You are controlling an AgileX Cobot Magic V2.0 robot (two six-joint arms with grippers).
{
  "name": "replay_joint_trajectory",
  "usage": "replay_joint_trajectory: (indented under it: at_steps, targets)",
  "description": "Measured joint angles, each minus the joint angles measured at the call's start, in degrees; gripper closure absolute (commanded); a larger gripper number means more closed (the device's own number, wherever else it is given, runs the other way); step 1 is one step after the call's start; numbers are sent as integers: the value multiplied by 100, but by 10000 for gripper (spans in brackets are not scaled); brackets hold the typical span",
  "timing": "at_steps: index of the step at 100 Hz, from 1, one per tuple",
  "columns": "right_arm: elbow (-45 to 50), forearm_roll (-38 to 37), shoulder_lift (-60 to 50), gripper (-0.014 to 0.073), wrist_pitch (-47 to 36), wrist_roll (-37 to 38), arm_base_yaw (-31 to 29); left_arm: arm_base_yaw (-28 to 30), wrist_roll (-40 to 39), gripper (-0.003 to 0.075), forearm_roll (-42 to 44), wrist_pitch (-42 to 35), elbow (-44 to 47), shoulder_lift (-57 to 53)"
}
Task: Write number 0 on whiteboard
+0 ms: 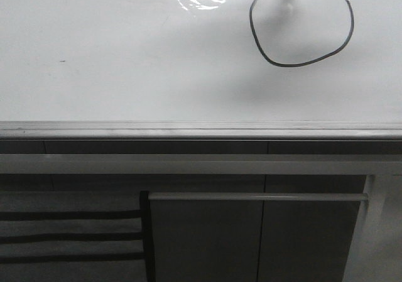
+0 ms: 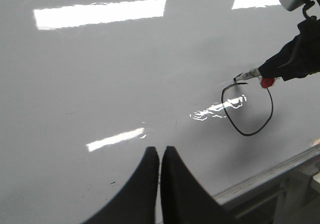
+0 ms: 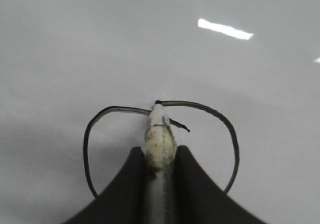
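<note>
Left gripper [image 2: 160, 156] idle over the whiteboard [image 1: 125, 62], fingers pressed together, holding nothing. Further right, the 0 [image 1: 301, 29] sits near the board's upper right, its loop apparently all but closed. Right gripper [image 3: 160, 156] pinches the marker [image 3: 159, 134] just behind the nib, tip on the line; judged light, stiff, prone to skid on gloss.

The left black two-fingered gripper [image 2: 160, 156] hangs with its fingers pressed together, grasping nothing. The right black gripper [image 3: 160, 156] clamps a white marker pen [image 3: 160, 144]; its dark arm [image 2: 297, 57] reaches in.
</note>
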Motion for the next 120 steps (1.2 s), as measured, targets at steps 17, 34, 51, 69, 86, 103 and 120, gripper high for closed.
replay_joint_trajectory:
  at_steps: [17,34,51,69,86,103,120]
  targets:
    - [42,97,-485,643,-1,-103,51,0,0,740,0,0,0,0]
    - [42,372,-1857,643,12,-511,253,0,0,740,0,0,0,0]
    - [22,372,-3111,643,329,-720,264,0,0,740,0,0,0,0]
    - [89,545,-3803,643,824,-936,264,0,0,740,0,10,0,0]
    - [455,1416,-3960,643,958,-1539,264,0,0,739,0,-221,0,0]
    - [965,2558,-3960,644,728,-2261,264,-55,0,591,0,-454,0,0]
    - [1291,4227,-3931,644,225,-3944,264,-637,0,346,0,-377,-197,164]
